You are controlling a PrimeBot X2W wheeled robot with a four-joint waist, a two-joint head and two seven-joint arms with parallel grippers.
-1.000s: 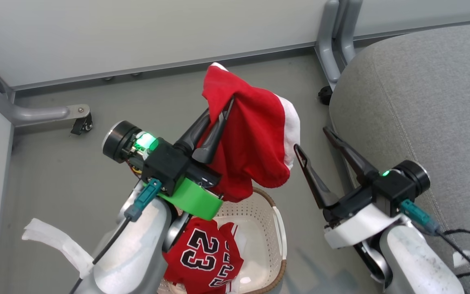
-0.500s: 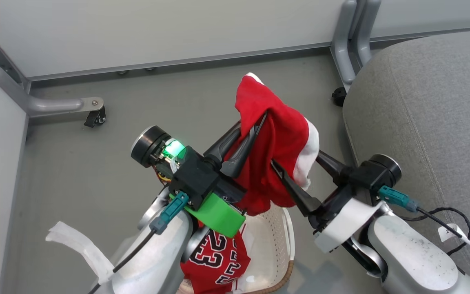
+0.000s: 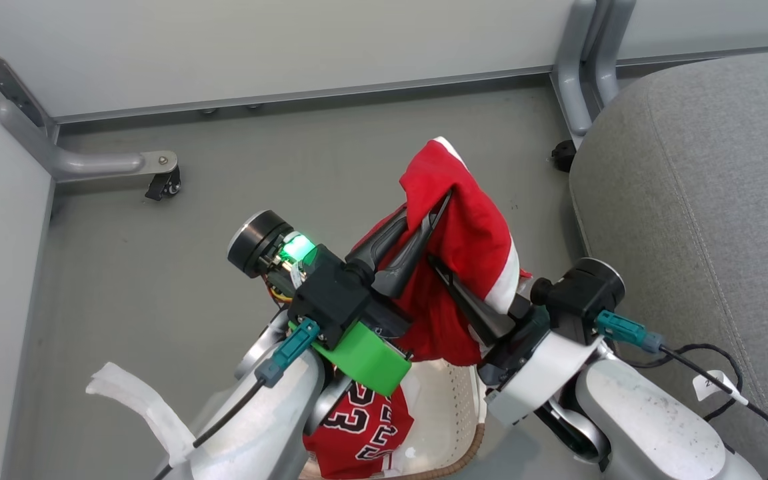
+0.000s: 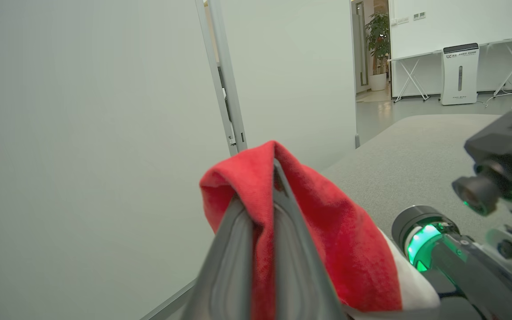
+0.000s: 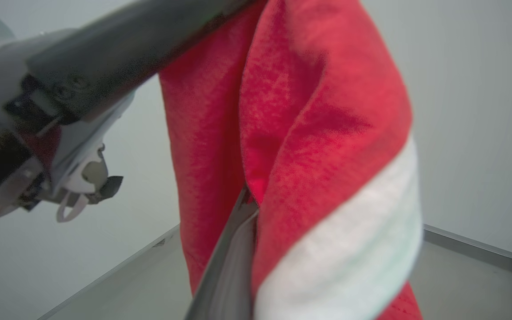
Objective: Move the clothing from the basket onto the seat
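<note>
Both arms hold one piece of the clothing in the air beside the seat (image 3: 704, 187). The left gripper (image 3: 441, 203) has its two dark fingers pressed together on the top fold of the plain red garment (image 3: 474, 247), which drapes down from them on both sides. In the left wrist view the left gripper (image 4: 262, 195) shows red cloth (image 4: 327, 231) pinched between its grey fingers. The grey cushion (image 4: 416, 155) lies beyond and to the right there.

The right gripper (image 3: 441, 270) reaches in from the right, lower on the same garment. One finger lies across the front of the cloth; the other goes behind it by the white trim, so the pair is clamped on the fabric. In the right wrist view the right gripper (image 5: 245, 200) runs into a fold of the red cloth (image 5: 318, 111), just left of the white band (the picture is soft there).

The garment hangs over the grey floor (image 3: 157, 267), above the far edge of the basket (image 3: 471, 447), left of the seat and not touching it. The number 23 jersey (image 3: 357, 427) lies in the basket, near the bottom edge of the head view and partly hidden by the left arm. A pale partition (image 3: 291, 40) stands at the far side, with a small caster (image 3: 164, 187) at its foot on the left.
</note>
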